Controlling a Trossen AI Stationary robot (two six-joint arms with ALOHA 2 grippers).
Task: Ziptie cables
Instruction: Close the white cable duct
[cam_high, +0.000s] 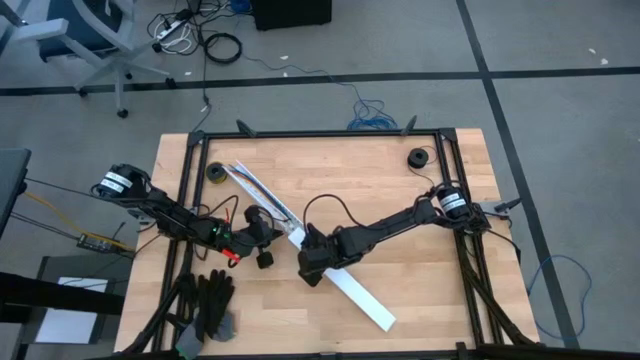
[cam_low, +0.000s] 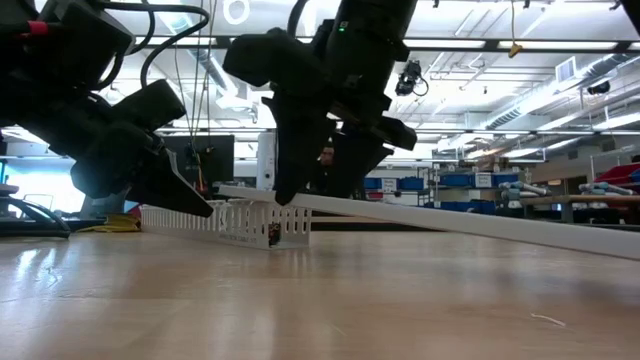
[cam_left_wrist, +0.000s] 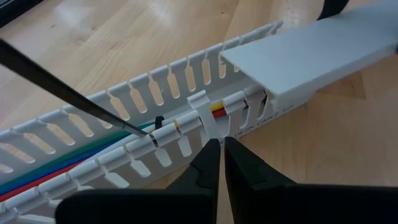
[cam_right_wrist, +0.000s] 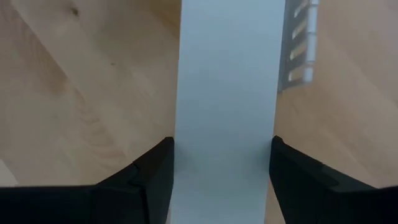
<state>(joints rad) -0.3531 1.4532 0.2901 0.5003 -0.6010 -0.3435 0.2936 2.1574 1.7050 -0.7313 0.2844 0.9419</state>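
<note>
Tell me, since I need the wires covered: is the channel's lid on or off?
Partly off: the right gripper holds the lid tilted, cables exposed.

The long white slotted plastic channel (cam_high: 262, 193) is lying diagonally across the middle of the light wooden table (cam_high: 400, 200), and the flat white plastic cover strip (cam_high: 358, 296) is running on from it toward the near edge, blocking a straight sweep across. Two small black round objects (cam_high: 418, 157), possibly feet or spools, are sitting near the far corners. The wide right half is crossed by the right arm.
</note>
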